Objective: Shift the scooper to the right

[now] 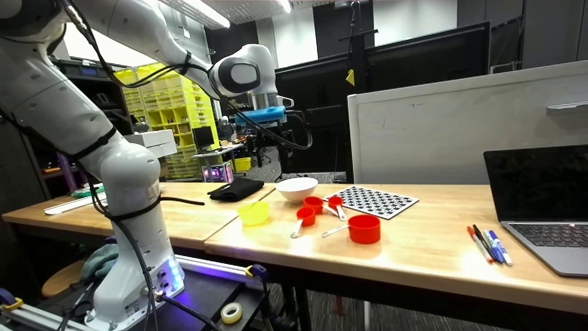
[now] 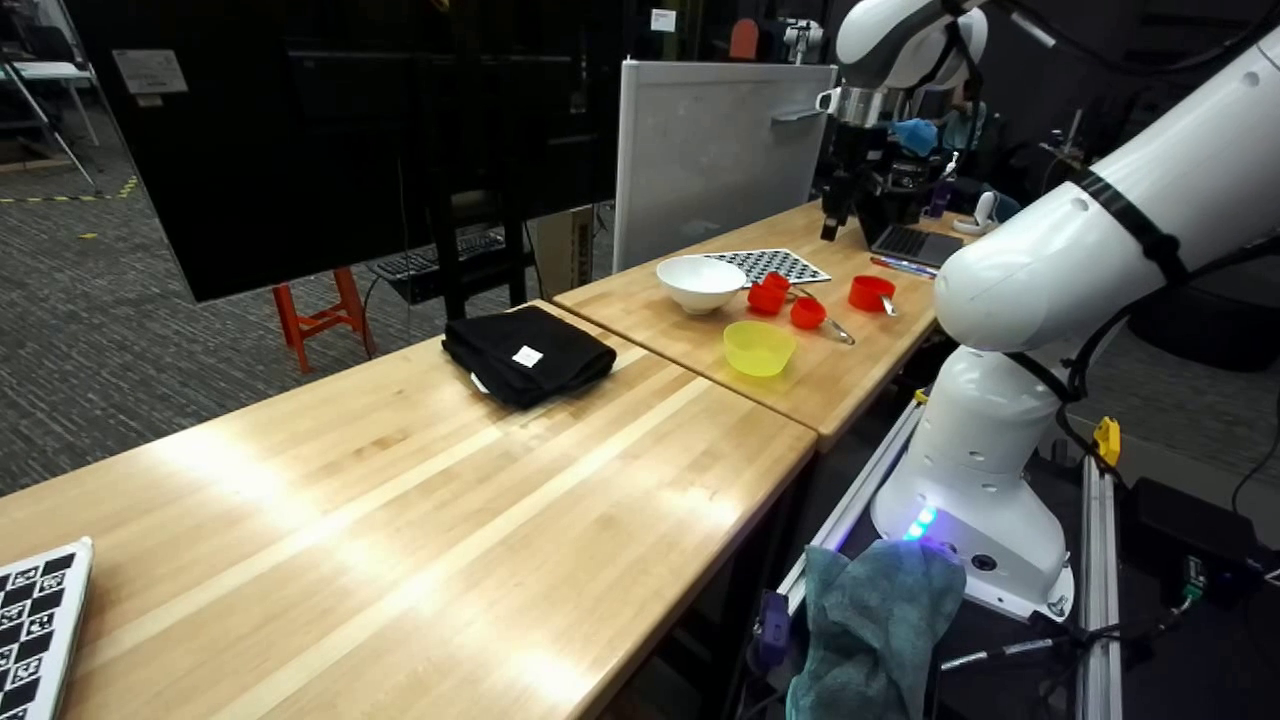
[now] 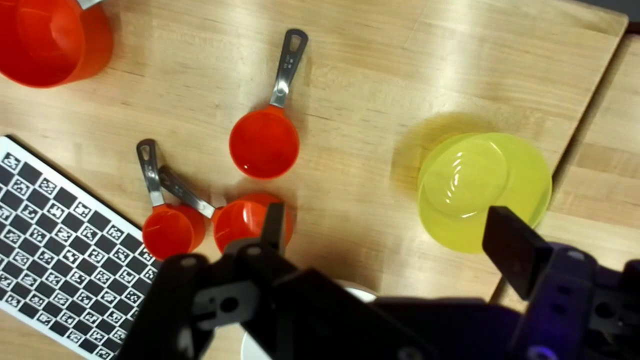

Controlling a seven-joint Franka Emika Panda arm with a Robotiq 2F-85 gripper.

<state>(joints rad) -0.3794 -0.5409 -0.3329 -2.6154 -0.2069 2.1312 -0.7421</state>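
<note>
Black gripper hung in the air over the table, fingers spread wide, nothing held. Wrist view: one finger covered part of a mid-sized red scoop, the other the rim of the yellow container. Just beside the mid-sized red scoop sat the smallest red scoop, handles converging; could not tell whether the two touched. A lone red scoop lay near that pair. White bowl stood close by, next to the checkered board. Scooper, largest of the four red scoops, stood upright near the robot-side edge, apart from the rest and on the side toward the pens and laptop; cut off at the corner of the wrist view. Black cloth lay on the adjoining table.
</note>
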